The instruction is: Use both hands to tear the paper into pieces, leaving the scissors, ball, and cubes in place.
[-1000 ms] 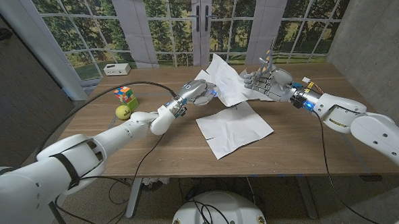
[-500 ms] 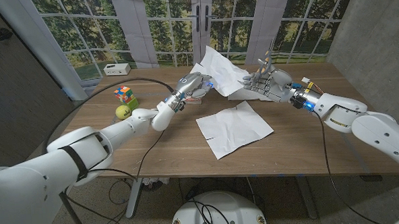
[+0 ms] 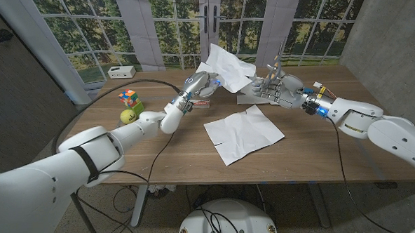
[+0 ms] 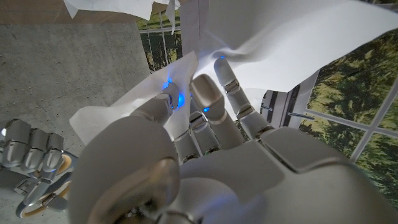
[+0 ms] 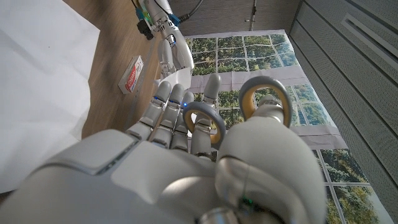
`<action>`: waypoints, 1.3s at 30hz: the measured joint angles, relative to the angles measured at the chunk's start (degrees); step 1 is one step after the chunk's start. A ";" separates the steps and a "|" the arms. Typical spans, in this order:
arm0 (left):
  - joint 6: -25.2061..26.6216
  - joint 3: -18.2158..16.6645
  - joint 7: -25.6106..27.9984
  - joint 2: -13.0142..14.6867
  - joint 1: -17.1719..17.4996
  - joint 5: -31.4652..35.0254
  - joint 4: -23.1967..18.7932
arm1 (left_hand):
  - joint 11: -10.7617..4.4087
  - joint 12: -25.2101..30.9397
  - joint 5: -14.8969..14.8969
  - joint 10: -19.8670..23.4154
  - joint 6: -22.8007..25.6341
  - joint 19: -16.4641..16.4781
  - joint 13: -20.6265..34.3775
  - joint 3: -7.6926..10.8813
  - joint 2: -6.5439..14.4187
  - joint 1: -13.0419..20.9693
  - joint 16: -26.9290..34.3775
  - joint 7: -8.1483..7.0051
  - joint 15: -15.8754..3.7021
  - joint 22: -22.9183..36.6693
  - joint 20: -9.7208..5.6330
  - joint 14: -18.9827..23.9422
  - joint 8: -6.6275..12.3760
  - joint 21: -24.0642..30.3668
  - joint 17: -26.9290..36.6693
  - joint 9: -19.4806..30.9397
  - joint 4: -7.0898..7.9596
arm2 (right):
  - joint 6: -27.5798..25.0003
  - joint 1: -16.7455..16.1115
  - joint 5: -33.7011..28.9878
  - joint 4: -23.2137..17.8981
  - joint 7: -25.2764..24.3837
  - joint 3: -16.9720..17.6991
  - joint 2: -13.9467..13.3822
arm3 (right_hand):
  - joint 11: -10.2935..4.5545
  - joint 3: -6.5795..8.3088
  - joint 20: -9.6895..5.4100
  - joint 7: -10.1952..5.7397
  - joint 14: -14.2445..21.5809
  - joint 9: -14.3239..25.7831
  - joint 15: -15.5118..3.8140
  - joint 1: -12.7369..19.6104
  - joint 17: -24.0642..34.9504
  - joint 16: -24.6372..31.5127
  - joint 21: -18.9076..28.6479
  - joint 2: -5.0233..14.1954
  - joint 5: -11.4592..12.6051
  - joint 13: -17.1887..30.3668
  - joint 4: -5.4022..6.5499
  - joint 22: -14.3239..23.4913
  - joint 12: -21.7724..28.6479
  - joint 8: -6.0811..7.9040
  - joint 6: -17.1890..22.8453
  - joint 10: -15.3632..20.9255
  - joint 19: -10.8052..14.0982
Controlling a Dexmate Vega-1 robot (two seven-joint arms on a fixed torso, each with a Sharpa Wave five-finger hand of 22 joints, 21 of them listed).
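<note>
A wooden counter [image 3: 160, 157] stands before tall paned windows looking onto trees, with grey walls to either side.

Nearest the camera, in the middle of the head view, a torn sheet [image 3: 244, 132] lies flat on the wood, one corner toward the front edge.

Left of centre sit a yellow-green ball [image 3: 127, 116] and, just behind it and touching or nearly so, a multicoloured cube [image 3: 129, 98].

Further back, just above the frame's middle, the left hand [image 3: 199, 84] is raised over the counter with its fingers closed on a second piece of paper [image 3: 228, 65], which stands up crumpled above and to the right of it. In the left wrist view the fingertips [image 4: 208, 99] pinch into this white piece [image 4: 292, 43], which drapes across them.

Right of centre, the right hand [image 3: 275, 90] is low over the counter, fingers pointing toward the left hand. A smaller white scrap [image 3: 249, 95] lies at its fingertips; whether the hand grips it or only touches it, I cannot tell. The right wrist view shows its fingers [image 5: 168, 112] partly curled, with white paper [image 5: 37, 87] beside them and a small red and white packet [image 5: 130, 74] lying on the wood beyond.

At the far left edge of the counter, in the upper left of the head view, stands a small white box [image 3: 120, 71].
</note>
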 measured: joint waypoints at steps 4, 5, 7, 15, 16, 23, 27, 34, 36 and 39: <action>-0.61 0.00 0.05 0.00 0.00 -1.25 0.00 | -0.01 0.00 -0.01 -0.01 0.00 0.00 1.32 0.43 -0.21 -0.22 0.00 0.00 0.00 0.00 0.00 0.00 0.00 0.00 0.00 0.00 0.40 | 0.00 -0.48 0.00 -0.20 0.00 0.17 -0.30 | 0.00 0.00 0.24 0.00 0.00 0.00 0.00 0.00 0.00 0.00 0.00 0.00 0.00 -0.04 0.00 0.00 0.00 0.00 0.00 0.00 -0.24; -0.65 0.00 0.05 0.00 0.00 -1.35 0.00 | -0.01 0.00 -0.01 -0.01 0.00 0.00 1.69 0.49 -0.29 -0.29 0.00 0.00 -0.02 0.00 0.00 -0.02 0.00 0.00 0.00 0.00 0.46 | -0.19 -0.62 0.00 -0.25 0.21 0.20 -0.38 | 0.00 0.00 0.22 0.00 0.00 0.00 0.00 0.00 0.00 0.00 -0.28 0.00 0.00 -0.09 0.00 0.00 0.00 -0.17 0.00 0.00 -0.22; -0.89 0.54 0.05 -1.38 -0.88 -2.10 2.61 | -0.01 0.00 -0.01 -0.01 0.00 -0.20 1.70 0.49 -0.29 -0.30 0.00 0.00 -0.31 0.00 0.21 -0.30 0.00 0.00 0.00 0.00 0.46 | -0.23 -0.83 -0.02 -0.38 0.30 0.25 -0.52 | 0.00 0.00 0.22 0.00 0.00 0.00 0.00 0.00 0.00 0.00 -0.44 0.00 0.00 -0.13 0.00 0.00 0.00 -0.22 0.00 0.00 -0.22; -1.43 1.28 -0.20 -3.23 -2.10 -4.61 5.70 | 0.09 0.00 -0.01 -0.29 -0.01 -0.20 2.12 0.50 -0.28 -0.29 0.44 -0.01 -0.31 -0.27 0.21 -0.30 0.00 0.13 0.00 0.00 0.46 | -0.61 -1.44 -0.16 -0.79 0.94 0.28 -1.04 | 0.00 0.00 0.39 -0.01 0.00 0.00 0.00 0.00 0.00 0.00 -0.44 0.00 0.00 -0.13 0.00 0.00 0.00 -0.22 0.01 0.00 -0.05; -1.53 1.31 -0.21 -3.30 -2.14 -4.98 5.80 | 0.09 0.00 -0.01 -0.30 -0.02 -0.20 2.33 0.50 -0.28 -0.29 0.44 -0.01 -0.31 -0.27 0.21 -0.30 0.00 0.14 0.01 0.00 0.46 | -0.62 -1.46 -0.16 -0.82 0.96 0.23 -1.08 | 0.00 0.00 0.43 -0.01 0.00 0.00 0.00 0.00 0.00 0.00 -0.44 0.00 0.00 -0.13 0.00 0.00 0.00 -0.22 0.01 0.00 -0.01; -2.27 1.75 -0.20 -4.40 -2.90 -7.08 7.50 | 0.15 0.00 -0.06 -0.40 -0.17 -0.20 2.43 1.52 -0.10 -0.46 0.44 -0.02 -0.31 -0.27 0.21 -0.30 0.00 0.43 0.01 -0.23 1.02 | -0.88 -1.44 -0.20 -0.95 1.44 -0.62 -1.20 | 0.00 -0.01 0.43 -0.01 0.00 0.00 0.01 0.00 0.01 0.00 -0.44 0.00 0.00 -0.12 0.01 0.00 -0.11 -0.22 0.01 0.00 -0.01; -2.48 2.32 -0.06 -5.42 -3.66 -8.36 9.06 | 0.14 -0.01 -0.06 -0.41 -0.18 -0.65 2.17 1.52 -0.05 -0.52 0.44 -0.02 -0.31 -0.27 0.17 -0.30 0.00 0.43 0.01 -0.52 1.02 | -1.21 -1.30 -0.28 -1.26 1.78 -1.12 -1.42 | 0.00 -0.01 0.43 -0.01 0.00 0.06 0.01 0.00 0.01 0.00 -0.44 0.00 0.00 -0.12 0.01 0.00 -0.11 -0.22 0.02 0.00 -0.01; -2.79 3.36 0.97 -6.47 -4.47 -10.10 10.49 | 0.08 -0.08 -0.15 -0.48 -0.18 -0.72 1.85 1.52 0.11 -0.66 0.93 -0.02 -0.31 -0.27 0.10 -0.30 -0.05 0.64 0.01 -0.55 1.02 | -1.71 -1.38 -0.32 -2.22 1.90 -1.48 -2.09 | 0.00 -0.01 0.64 0.12 0.00 0.17 0.01 0.00 0.01 0.00 -0.44 0.00 0.00 -0.12 0.01 0.00 -0.18 -0.22 -0.12 0.00 -0.23; -2.93 3.77 1.42 -6.70 -4.69 -10.50 10.81 | 0.08 -0.09 0.01 -0.48 -0.18 -0.72 1.85 1.52 0.10 -0.66 0.93 -0.02 -0.31 -0.27 0.10 -0.30 -0.05 0.64 0.01 -0.56 1.02 | -1.94 -1.38 -0.32 -2.49 1.90 -1.65 -2.29 | 0.00 -0.01 0.64 0.12 0.00 0.14 0.01 0.00 0.01 0.00 -0.44 0.00 0.00 -0.12 0.01 0.00 -0.19 -0.22 -0.12 0.00 -0.22; -3.00 4.29 1.80 -6.86 -4.99 -10.78 11.12 | 0.08 -0.19 0.03 -0.48 -0.18 -0.72 1.85 1.52 0.10 -0.66 0.93 -0.02 -0.31 -0.27 0.10 -0.30 -0.06 0.77 0.01 -0.56 1.02 | -2.27 -1.06 -0.33 -2.69 1.90 -2.08 -2.41 | 0.00 -0.01 0.64 0.12 0.00 0.16 0.01 0.00 0.01 0.00 -0.44 0.00 0.00 -0.12 0.01 0.00 -0.20 -0.22 -0.12 0.00 -0.22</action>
